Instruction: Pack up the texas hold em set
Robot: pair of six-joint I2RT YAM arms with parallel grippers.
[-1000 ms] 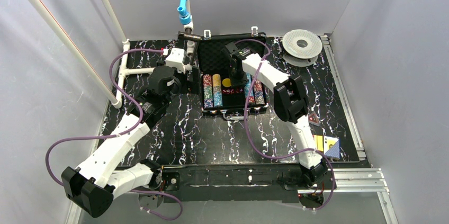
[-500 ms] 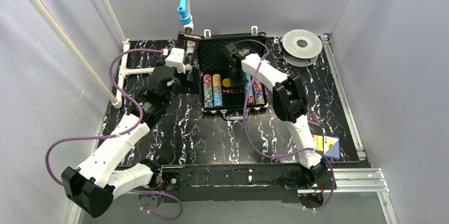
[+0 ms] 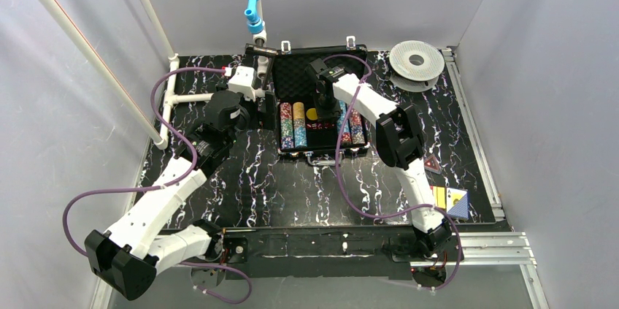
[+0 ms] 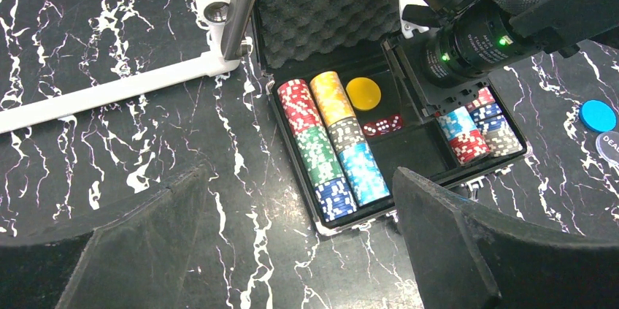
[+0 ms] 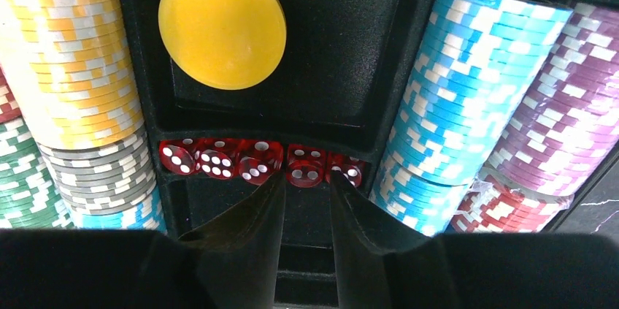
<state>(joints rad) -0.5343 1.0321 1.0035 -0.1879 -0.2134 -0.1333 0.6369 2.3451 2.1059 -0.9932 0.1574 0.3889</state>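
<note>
Five dice: the red dice point(image 5: 255, 159) lie in one row in the narrow slot in the middle of the briefcase point(image 4: 321, 2), which stands open at the middle of the table's far edge.
Right gripper: the right gripper point(image 5: 305, 177) hangs over that slot with its jaws released to a narrow gap. One die sits just beyond the tips and nothing is pinched.
Left gripper: the left gripper point(image 4: 298, 172) hovers by the case's left side, jaws spread wide and bare.
Step in hand: seating the dice, by my judgement. Rise straight up so the fingers do not drag the row askew.
Middle bay: a yellow disc point(image 5: 222, 25) lies beyond the dice. The card decks lie at the table's front right.
Side bays: chip rows point(image 4: 325, 141) fill both sides.
Outside: a blue disc point(image 4: 598, 115) lies on the table right of the case, unpacked.
</note>
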